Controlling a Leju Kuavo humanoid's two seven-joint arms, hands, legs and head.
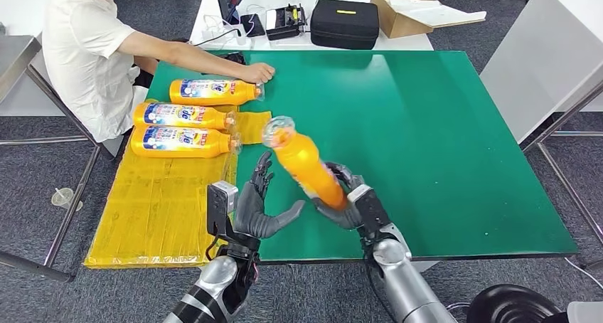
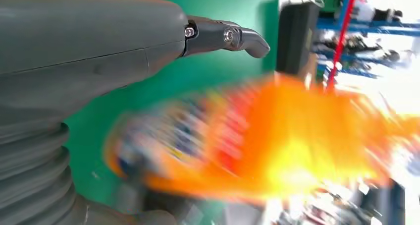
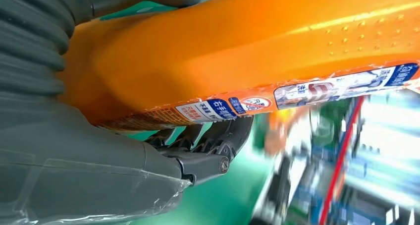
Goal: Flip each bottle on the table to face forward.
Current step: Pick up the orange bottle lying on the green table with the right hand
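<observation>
The right hand (image 1: 340, 195) grips an orange bottle (image 1: 306, 163) tilted above the counter's (image 1: 441, 138) near edge; the left hand (image 1: 262, 208) waits beside it, fingers spread and empty. Three bottles (image 1: 186, 114) already lie label-up at the far-left corner, so this one seems last.

Both silver arms are reaching in over the near edge of the green table top (image 1: 441, 124), wrists raised clear of it. The right hand (image 1: 340, 202) is gripping the base end of an orange plastic bottle (image 1: 307, 168), holding it tilted with its clear cap end pointing up and away; in the right wrist view the dark fingers (image 3: 208, 138) are curling round the bottle's labelled side, the thick grey thumb pressing the opposite face. The left hand (image 1: 262, 208) is holding nothing, fingers spread and pointing upward, thumb extending toward the right hand, just beside the bottle without touching it.
</observation>
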